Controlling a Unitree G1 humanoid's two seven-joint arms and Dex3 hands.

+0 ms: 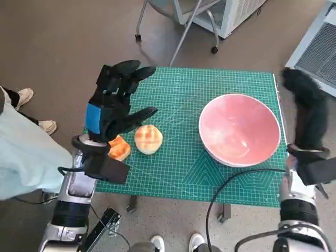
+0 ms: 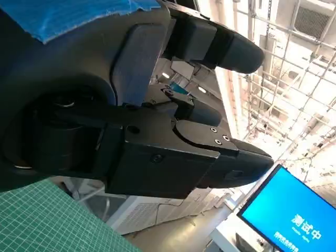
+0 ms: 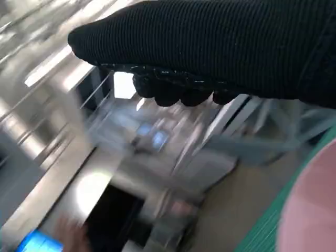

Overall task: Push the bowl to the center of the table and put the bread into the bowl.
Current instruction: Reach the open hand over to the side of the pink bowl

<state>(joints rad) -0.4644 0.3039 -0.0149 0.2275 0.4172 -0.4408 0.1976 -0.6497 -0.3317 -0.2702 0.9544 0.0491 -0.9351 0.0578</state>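
Observation:
A pink bowl (image 1: pixel 240 128) stands on the right half of the green cutting mat (image 1: pixel 189 94), close to the table's right edge; its rim (image 3: pixel 310 215) shows blurred in the right wrist view. Two pieces of bread lie at the left front: a round bun (image 1: pixel 148 139) and an orange-brown piece (image 1: pixel 119 148) partly under my left hand. My left hand (image 1: pixel 116 102) hovers raised above the bread, fingers spread, holding nothing. My right hand (image 1: pixel 307 107) is lifted beside the bowl's right rim, off the table edge, gloved fingers extended and empty.
A chair base with castors (image 1: pixel 176 31) stands behind the table. A white appliance (image 1: pixel 320 47) is at the back right. A person's sleeve (image 1: pixel 26 152) and shoes (image 1: pixel 31 110) are at the left. Cables (image 1: pixel 231 189) hang at the table's front.

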